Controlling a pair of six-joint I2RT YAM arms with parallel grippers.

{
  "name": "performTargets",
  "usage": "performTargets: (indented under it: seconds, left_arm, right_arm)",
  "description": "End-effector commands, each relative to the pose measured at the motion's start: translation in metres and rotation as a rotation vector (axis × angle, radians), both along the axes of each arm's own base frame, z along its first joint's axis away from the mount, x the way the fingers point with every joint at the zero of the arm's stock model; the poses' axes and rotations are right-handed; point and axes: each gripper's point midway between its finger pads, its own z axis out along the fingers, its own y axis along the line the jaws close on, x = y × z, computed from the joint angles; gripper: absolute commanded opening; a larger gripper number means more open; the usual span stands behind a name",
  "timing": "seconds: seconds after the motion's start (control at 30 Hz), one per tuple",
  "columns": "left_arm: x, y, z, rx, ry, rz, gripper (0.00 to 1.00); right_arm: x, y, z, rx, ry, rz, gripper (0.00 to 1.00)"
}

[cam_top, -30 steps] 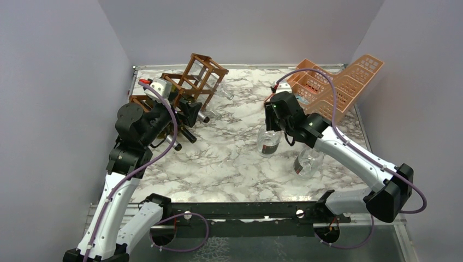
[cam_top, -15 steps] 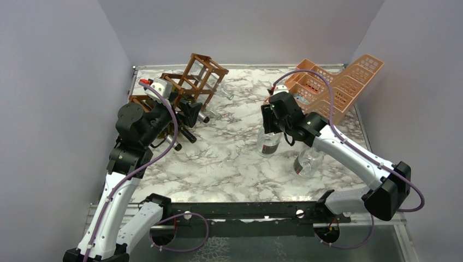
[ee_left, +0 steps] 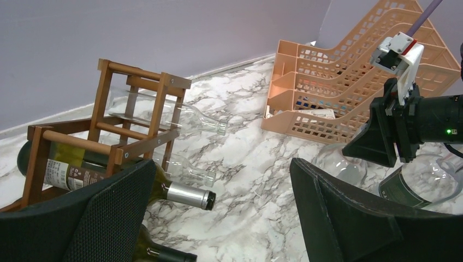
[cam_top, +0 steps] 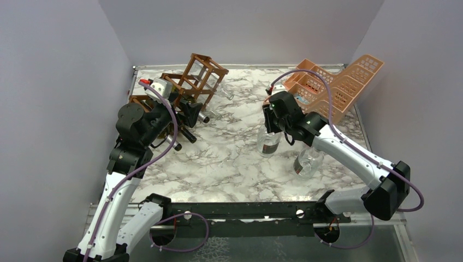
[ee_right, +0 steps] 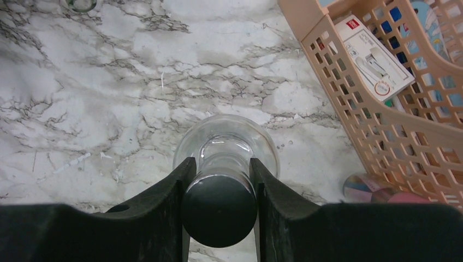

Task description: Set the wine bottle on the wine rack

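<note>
**Item 1, wine bottle** (cam_top: 268, 143). Clear glass with a dark cap, stood upright on the marble table (cam_top: 229, 164), right of centre and well apart from the rack. It is taken at the top so that it can be lifted straight off the table; the body still stands on the table below the grip.

**Item 2, right gripper** (ee_right: 221, 164). Clamped on the bottle: both fingers (ee_right: 174, 185) are pressed against the cap and neck, one on each side. The arm is reached forward from the near right corner, with the wrist bent so that the claw points down over the bottle.

**Item 3, wine rack** (ee_left: 136, 109). Brown wooden frame at the far left corner of the table. A clear bottle (ee_left: 185, 117) and a dark labelled bottle (ee_left: 82, 173) are lying in it; the necks jut toward the centre of the table. Which cell is free cannot be told.

**Item 4, left gripper** (ee_left: 221, 169). Spread wide, nothing held. It is posed high just beside the rack, facing across the table, apparently in waiting.

**Item 5, second clear bottle** (cam_top: 307, 162). Upright, near the held one, toward the right edge.

**Item 6, peach basket rack** (cam_top: 333, 87). At the far right corner; not part of the job.
</note>
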Motion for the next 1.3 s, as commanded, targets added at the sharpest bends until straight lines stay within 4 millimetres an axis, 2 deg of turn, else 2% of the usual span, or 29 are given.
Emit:
performTargets:
  seconds: [0.0,0.13,0.33,0.47,0.53,0.7,0.87,1.0,1.13,1.27]
  left_arm:
    - [-0.003,-0.005,0.006,-0.024,-0.015,-0.028,0.99]
    - [-0.002,-0.005,0.007,-0.029,-0.009,-0.024,0.99]
    - [-0.002,-0.003,0.004,-0.031,0.012,-0.008,0.99]
    - [-0.002,0.001,0.001,-0.023,0.026,0.01,0.99]
    - [-0.002,0.001,0.001,-0.023,0.027,0.011,0.99]
    - [-0.001,0.0,-0.001,-0.022,0.034,0.008,0.99]
    - [0.002,-0.001,-0.003,-0.02,0.048,0.007,0.99]
    - [0.004,-0.001,-0.004,-0.014,0.049,0.011,0.99]
    - [0.007,-0.003,-0.007,-0.017,0.065,0.007,0.99]
    - [0.007,-0.008,-0.013,-0.026,0.09,-0.014,0.99]
  right_arm:
    - [0.016,0.035,0.01,0.088,-0.045,0.104,0.01]
    - [0.049,0.069,0.041,0.154,-0.134,0.146,0.01]
    - [0.094,0.103,0.077,0.218,-0.279,0.149,0.01]
    - [0.106,0.109,0.076,0.258,-0.346,0.132,0.01]
    - [0.106,0.107,0.068,0.271,-0.35,0.116,0.01]
    - [0.086,0.095,0.03,0.294,-0.307,0.1,0.01]
    - [0.045,0.081,-0.012,0.274,-0.216,0.191,0.01]
    - [0.015,0.059,-0.043,0.221,-0.127,0.205,0.01]
    - [-0.007,0.041,-0.062,0.181,-0.033,0.178,0.01]
    - [-0.029,0.029,-0.072,0.121,0.097,0.185,0.01]
